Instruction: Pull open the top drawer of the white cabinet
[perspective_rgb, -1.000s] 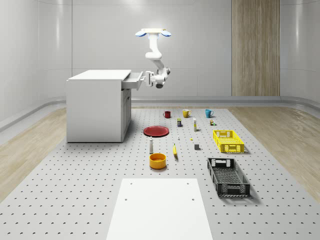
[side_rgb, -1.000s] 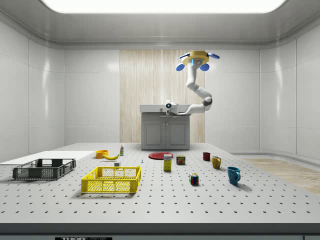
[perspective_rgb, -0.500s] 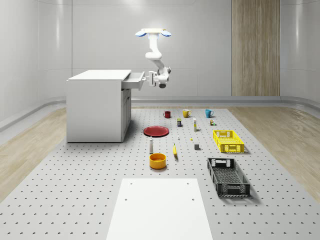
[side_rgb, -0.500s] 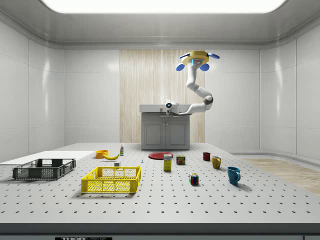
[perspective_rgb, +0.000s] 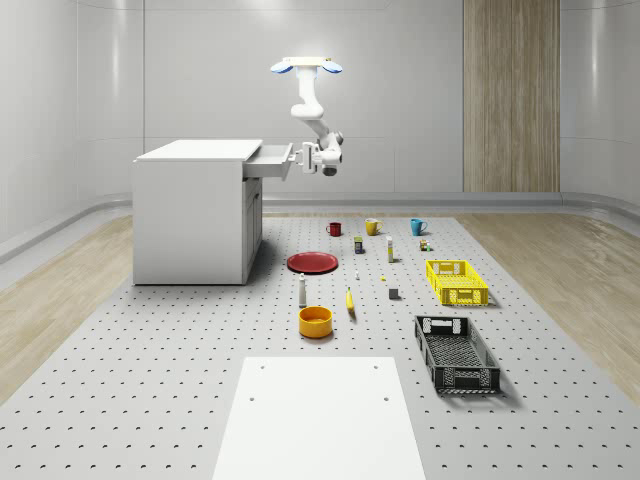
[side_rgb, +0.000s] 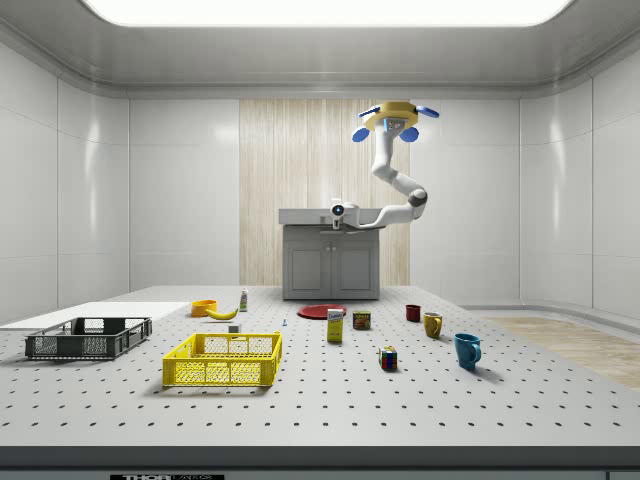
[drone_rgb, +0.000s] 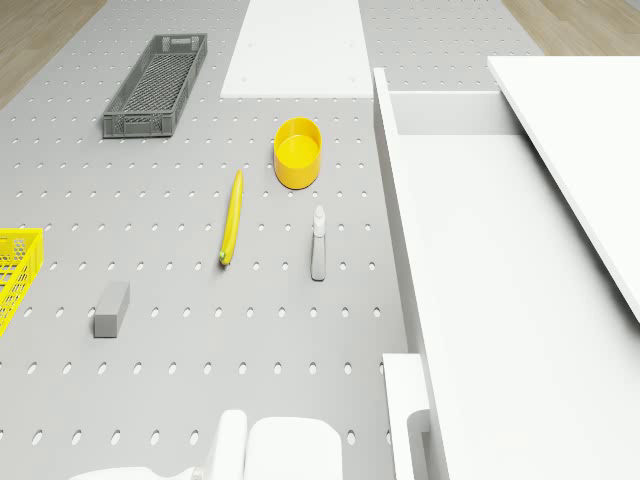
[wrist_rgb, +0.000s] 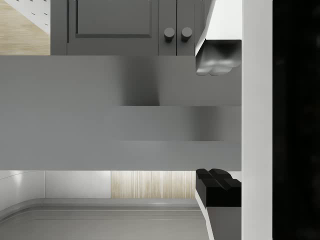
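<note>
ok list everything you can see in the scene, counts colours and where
cabinet: 1, white, whole-scene view's left
top drawer: 1, white, pulled partly out
plate: 1, red, floor by cabinet
mugs: 3, red, yellow, blue, back row
bowl: 1, orange-yellow, front of plate
banana: 1, yellow, beside bowl
spray bottle: 1, white, behind bowl
crates: 2, yellow and black, whole-scene view's right
drone: 1, yellow and blue, hovering beside cabinet
gripper: 1, white, at drawer front

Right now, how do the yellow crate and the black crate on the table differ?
The yellow crate is bright yellow; the black crate is dark. The yellow crate looks shorter and squarer, the black crate longer and narrower. In the whole-scene view, the yellow crate sits farther back, the black crate nearer. Both are open-topped lattice crates standing upright on the pegboard table.
</note>
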